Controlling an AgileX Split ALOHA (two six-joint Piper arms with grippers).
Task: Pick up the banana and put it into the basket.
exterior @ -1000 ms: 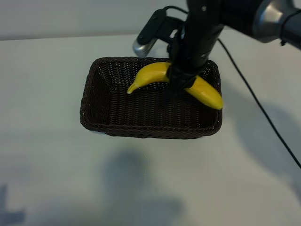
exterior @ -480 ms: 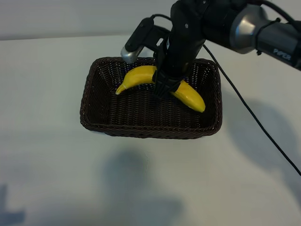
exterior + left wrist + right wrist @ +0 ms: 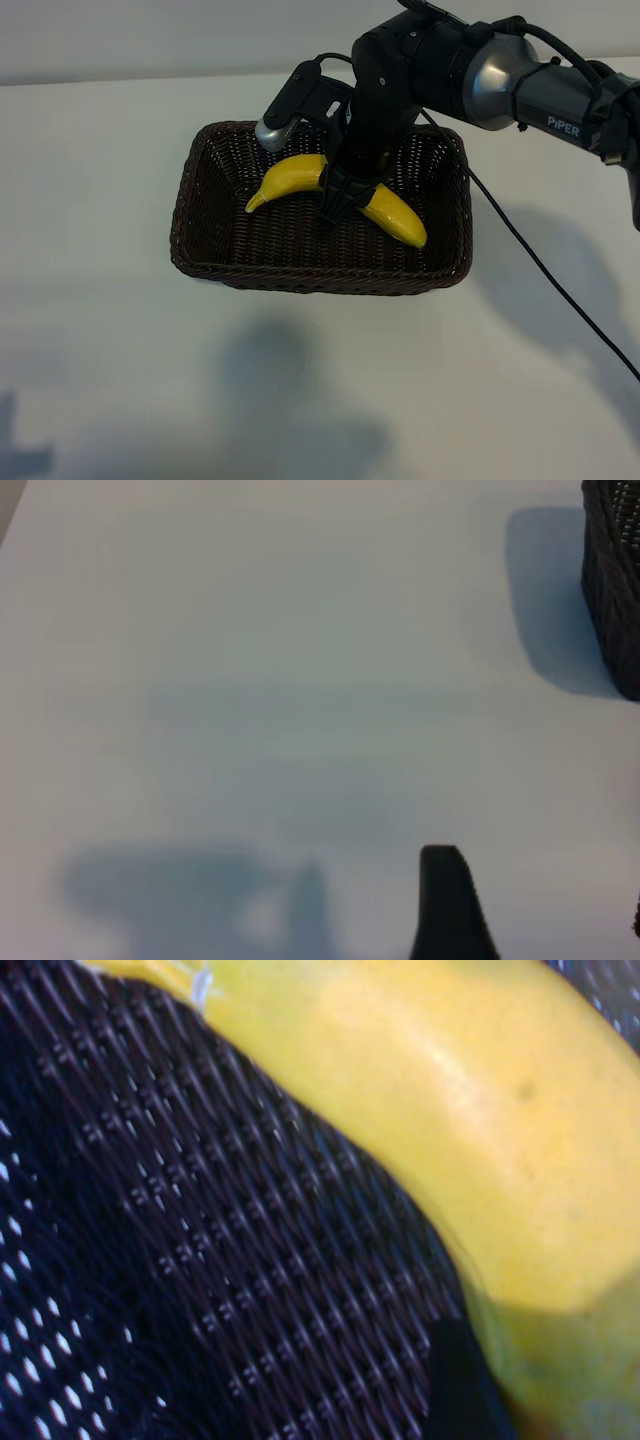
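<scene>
The bright yellow banana [image 3: 288, 178] is inside the dark brown wicker basket [image 3: 300, 276], low over its woven floor. My right gripper [image 3: 341, 196] comes down from above and is shut on the banana's middle. Both banana ends stick out on either side of it. In the right wrist view the banana [image 3: 450, 1110] fills the frame over the basket weave [image 3: 200, 1260], with one dark fingertip [image 3: 455, 1380] against its skin. My left gripper [image 3: 540, 905] is open over bare table, outside the basket wall [image 3: 612, 580]. It is out of the exterior view.
The basket stands on a white table [image 3: 100, 350]. A black cable [image 3: 545, 275] trails from the right arm across the table on the right of the basket. Arm shadows fall on the table near the front edge.
The right arm has come down and to the left with the banana. The banana end that hung over the basket's right rim is now inside it. The left gripper has not moved.
</scene>
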